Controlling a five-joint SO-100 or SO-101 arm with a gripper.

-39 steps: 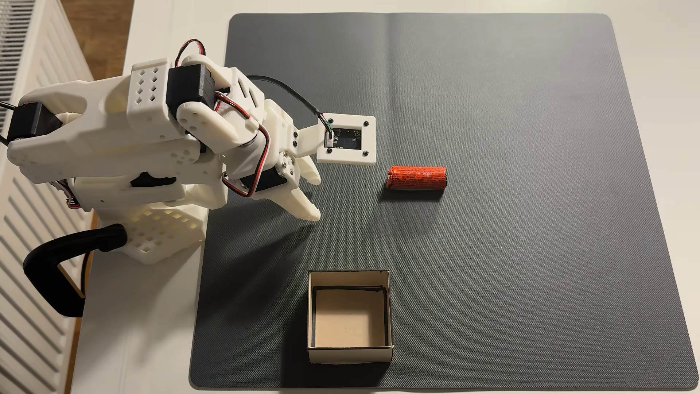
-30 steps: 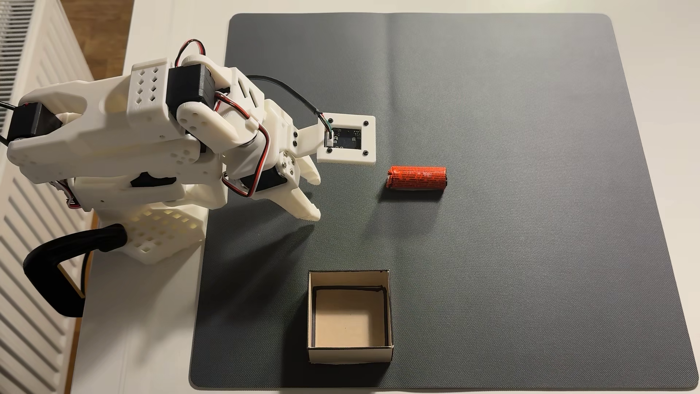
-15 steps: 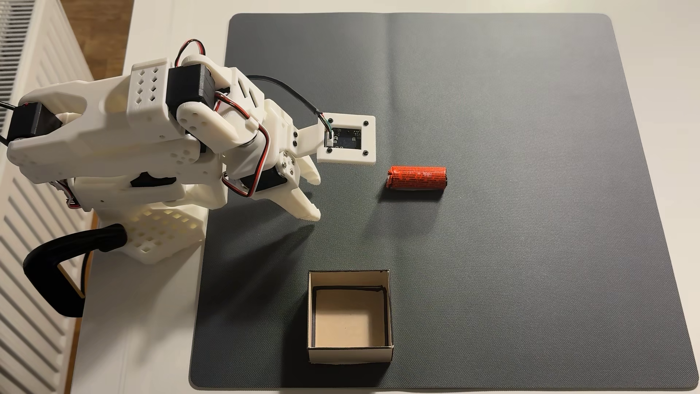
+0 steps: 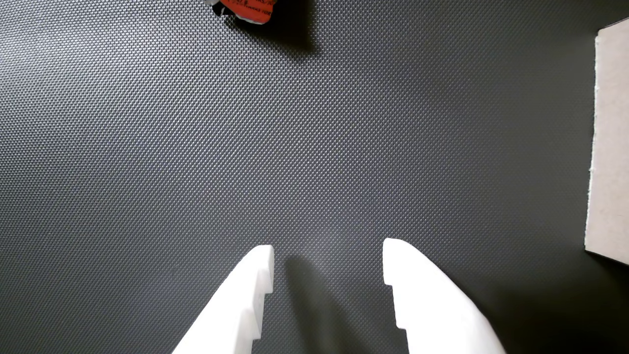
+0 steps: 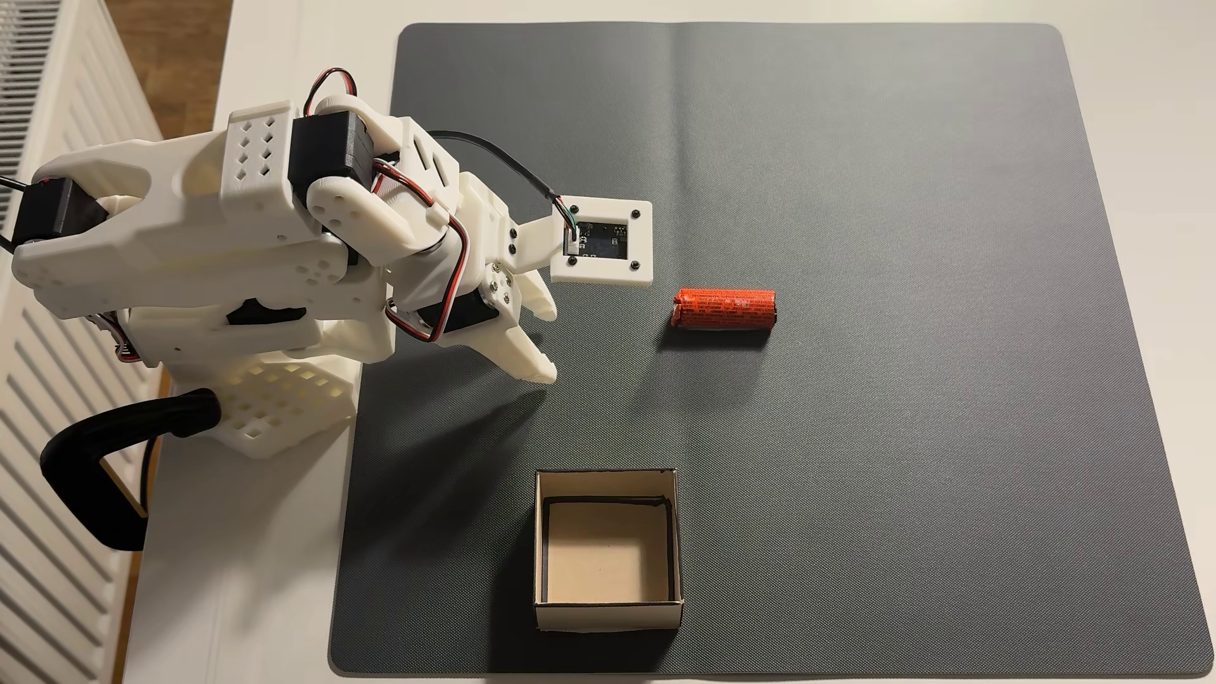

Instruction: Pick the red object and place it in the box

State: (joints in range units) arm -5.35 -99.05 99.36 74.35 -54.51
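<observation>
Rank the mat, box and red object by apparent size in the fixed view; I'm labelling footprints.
1. Mat, by far the largest.
2. Box, clearly smaller.
3. Red object, smallest; shorter than the box is wide.

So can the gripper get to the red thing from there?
Probably yes. The gripper is open and holds nothing, and only bare mat lies between it and the red object. The box sits off to the side, out of the way.

The crinkly orange-red foil-wrapped cylinder point(image 5: 724, 309) lies on its side on the mat. The open square cardboard box point(image 5: 608, 615) stands upright, well apart, empty.
</observation>
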